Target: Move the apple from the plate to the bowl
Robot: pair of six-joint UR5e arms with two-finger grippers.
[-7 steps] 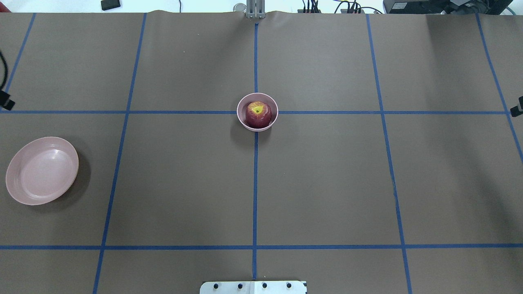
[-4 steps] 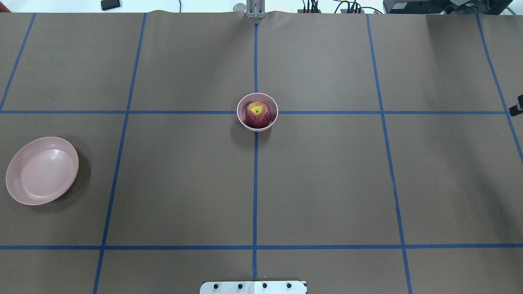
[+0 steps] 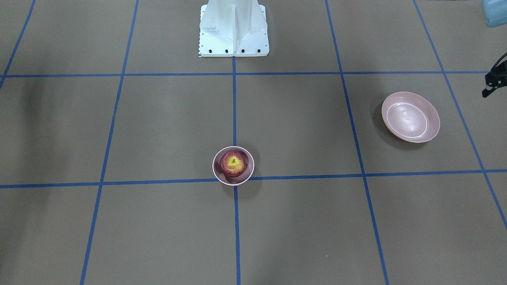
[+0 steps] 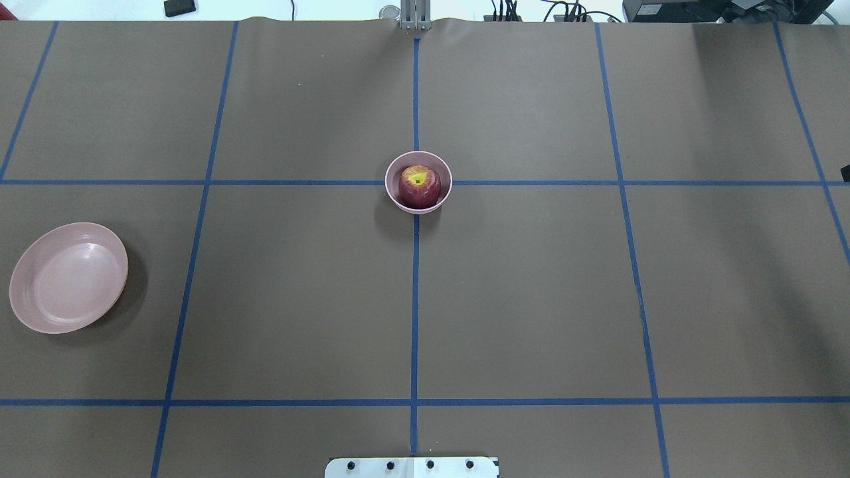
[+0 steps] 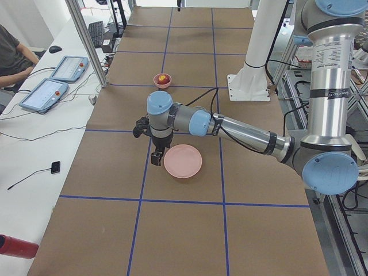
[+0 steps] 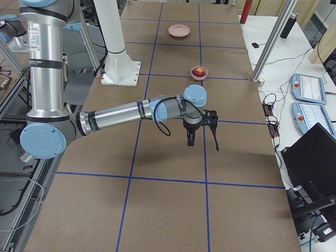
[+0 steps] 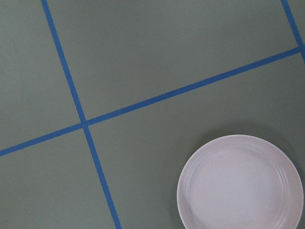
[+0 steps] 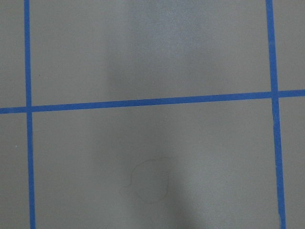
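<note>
The left end effector (image 5: 156, 160) hangs just beside the plate (image 5: 183, 161), the right end effector (image 6: 190, 140) over the worktop (image 6: 168, 157); whether either is released or clenched, I cannot tell. The apple (image 4: 420, 186) sits in the bowl (image 4: 392, 174), well apart from the plate.

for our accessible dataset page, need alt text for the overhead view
A dark red apple sits in a small pink bowl at the centre of a brown table with blue tape lines. An empty pink plate lies far left.
</note>
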